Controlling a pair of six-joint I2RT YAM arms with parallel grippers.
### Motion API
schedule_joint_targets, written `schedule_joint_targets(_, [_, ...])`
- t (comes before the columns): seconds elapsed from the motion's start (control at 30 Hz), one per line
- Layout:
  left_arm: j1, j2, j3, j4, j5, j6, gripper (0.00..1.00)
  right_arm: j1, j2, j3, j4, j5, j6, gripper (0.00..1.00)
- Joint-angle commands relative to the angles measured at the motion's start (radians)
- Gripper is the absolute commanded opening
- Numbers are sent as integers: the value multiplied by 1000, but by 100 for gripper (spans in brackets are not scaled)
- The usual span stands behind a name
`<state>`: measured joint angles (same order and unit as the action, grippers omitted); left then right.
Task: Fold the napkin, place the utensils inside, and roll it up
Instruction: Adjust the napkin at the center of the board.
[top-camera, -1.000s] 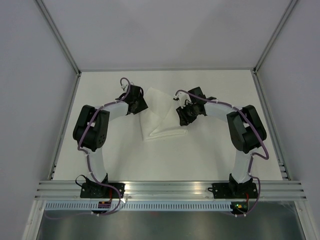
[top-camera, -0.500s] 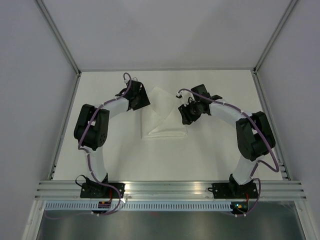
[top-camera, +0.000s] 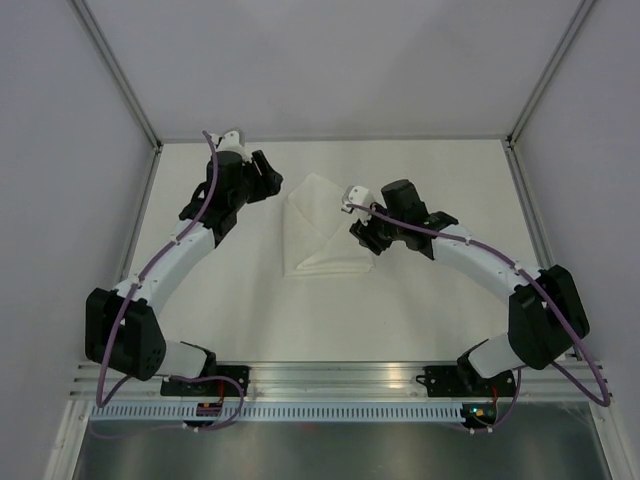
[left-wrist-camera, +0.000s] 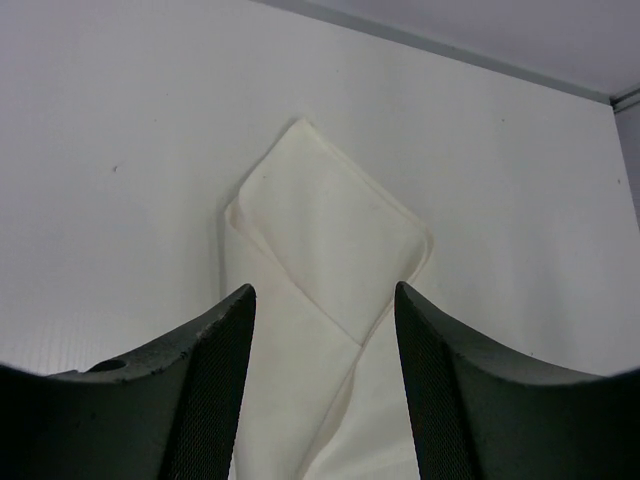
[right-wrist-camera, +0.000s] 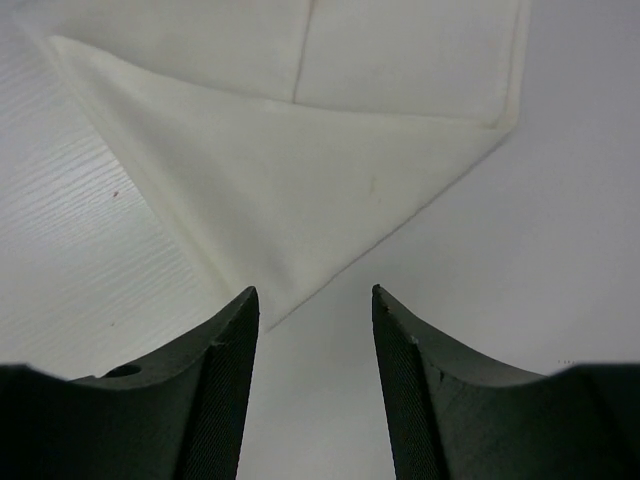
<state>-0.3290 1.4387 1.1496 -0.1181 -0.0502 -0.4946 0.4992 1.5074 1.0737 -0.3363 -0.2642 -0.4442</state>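
**Top external.** The napkin (top-camera: 325, 228) lies folded on the far half of the worktop (top-camera: 420, 320), about midway between its left and right edges. One corner points at the far edge, the near side runs straight, and a diagonal fold line crosses it. My left end effector (top-camera: 262, 180) sits just off the napkin's far-left side. My right end effector (top-camera: 362, 235) is at the napkin's right edge, partly overlapping it from this angle. Neither one touches the cloth.

**Left wrist.** My left end effector (left-wrist-camera: 322, 295) is spread open, with both dark fingers (left-wrist-camera: 215, 380) low in frame and nothing between them. The napkin (left-wrist-camera: 330, 225) is ahead and partly framed by the gap. A diamond-shaped corner lies underneath with its point aimed away from me, below folded side flaps that run down between the fingers. Layer edges are visible along the left side. There is bare worktop (left-wrist-camera: 120, 120) all round.

**Right wrist.** My right end effector (right-wrist-camera: 314, 295) is also open and holds nothing. The napkin (right-wrist-camera: 300, 170) fills the upper frame. A triangular fold narrows toward me, and its tip falls at the gap just inside my left finger (right-wrist-camera: 225, 390). Behind it is a flat layer with a straight seam line and a hemmed right edge. The worktop (right-wrist-camera: 500, 300) shows bare to the right and ribbed to the left. My fingertips don't rest on the cloth.
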Motion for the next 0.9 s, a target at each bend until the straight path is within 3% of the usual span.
schedule_joint_targets(0.0, [-19, -92, -106, 35, -4, 42, 63, 94, -55, -75, 109, 60, -131, 56])
schedule_joint_targets(0.3, [-56, -328, -341, 66, -62, 70, 64, 235, 11, -213, 315, 114, -191, 57])
schedule_joint_targets(0.57, [-56, -420, -386, 43, -69, 67, 65, 321, 76, -313, 529, 170, -283, 59])
schedule_joint_targets(0.87, [-56, -442, -415, 44, -79, 64, 65, 368, 119, -343, 611, 207, -332, 61])
